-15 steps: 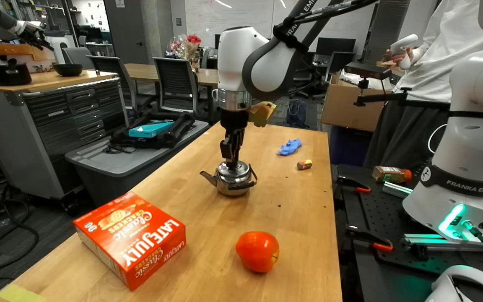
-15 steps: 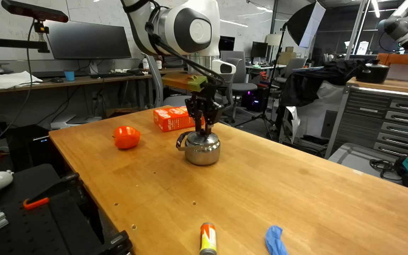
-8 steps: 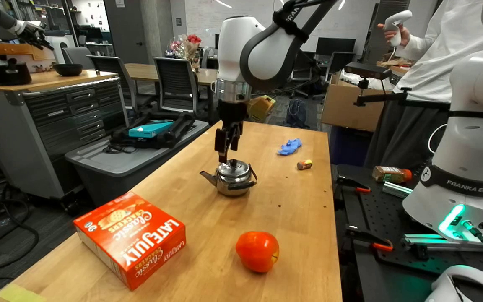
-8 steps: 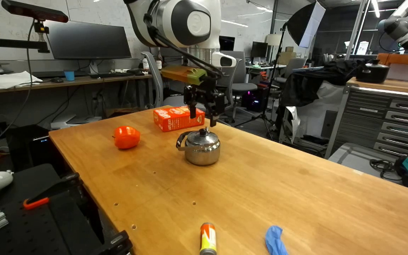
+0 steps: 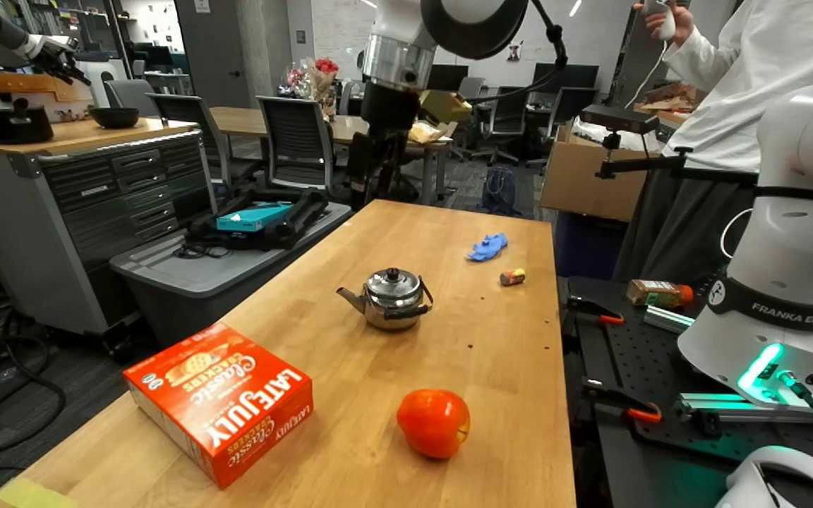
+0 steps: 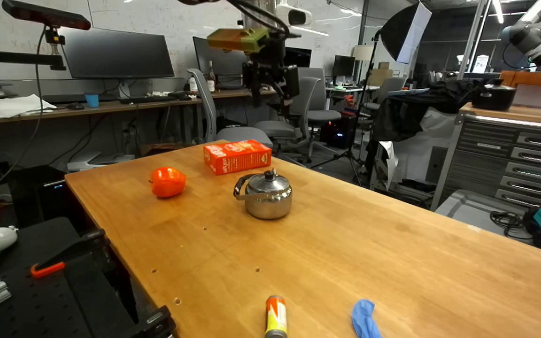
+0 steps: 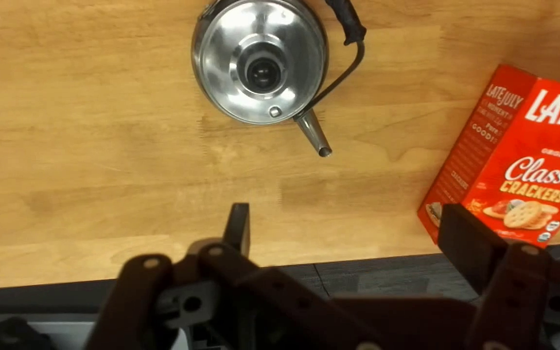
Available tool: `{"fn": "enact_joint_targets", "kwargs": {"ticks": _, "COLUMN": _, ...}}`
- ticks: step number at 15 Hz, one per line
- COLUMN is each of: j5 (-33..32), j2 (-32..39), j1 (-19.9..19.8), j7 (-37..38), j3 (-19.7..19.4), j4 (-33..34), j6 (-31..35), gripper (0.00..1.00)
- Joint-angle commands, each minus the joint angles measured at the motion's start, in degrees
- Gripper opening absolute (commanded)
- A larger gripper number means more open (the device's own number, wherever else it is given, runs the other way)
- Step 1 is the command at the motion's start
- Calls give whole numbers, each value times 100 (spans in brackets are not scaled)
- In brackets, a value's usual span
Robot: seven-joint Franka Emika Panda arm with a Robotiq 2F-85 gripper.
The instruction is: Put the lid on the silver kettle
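Observation:
The silver kettle (image 5: 378, 307) stands upright on the wooden table, its short spout (image 7: 313, 133) showing in the wrist view. On top of it the round silver lid (image 6: 265, 184) lies level, black knob (image 7: 263, 74) in the middle, covering the opening. High above the kettle hangs my gripper (image 6: 270, 108), well apart from lid and knob. Seen from the wrist, the gripper (image 7: 348, 208) has its fingers spread wide, with only table and floor visible between them. The kettle's handle (image 7: 350, 24) is folded down to one side, and its far edge is cut off there.
An orange-red cracker box (image 5: 223, 395) and a red-orange round fruit (image 5: 435, 423) share the table. Beyond the kettle are a blue glove (image 5: 488, 247) and a small can-like item (image 6: 276, 315). A grey bin (image 5: 237, 247) stands beside the table's edge.
One second ago my gripper was down at the lid's knob. It has since opened, let go and risen well above the kettle. Lid and kettle have stayed in place.

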Motion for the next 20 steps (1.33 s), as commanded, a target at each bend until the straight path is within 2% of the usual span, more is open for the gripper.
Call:
{"fn": "enact_joint_targets", "kwargs": {"ticks": 1, "j5": 85, "j2": -751, "j1": 0, "j7": 204, "j3": 69, "j4": -175, "j6": -706, "gripper": 100}}
{"fn": "enact_joint_targets", "kwargs": {"ticks": 13, "j5": -61, "j2": -2055, "j1": -49, "j7": 485, "j3": 199, "j4": -575, "j6": -2745, "gripper": 100}}
{"fn": "enact_joint_targets", "kwargs": {"ticks": 20, "j5": -335, "j2": -2584, "j1": -121, "j7": 580, "j3": 205, "j4": -872, "j6": -3421, "gripper": 100}}
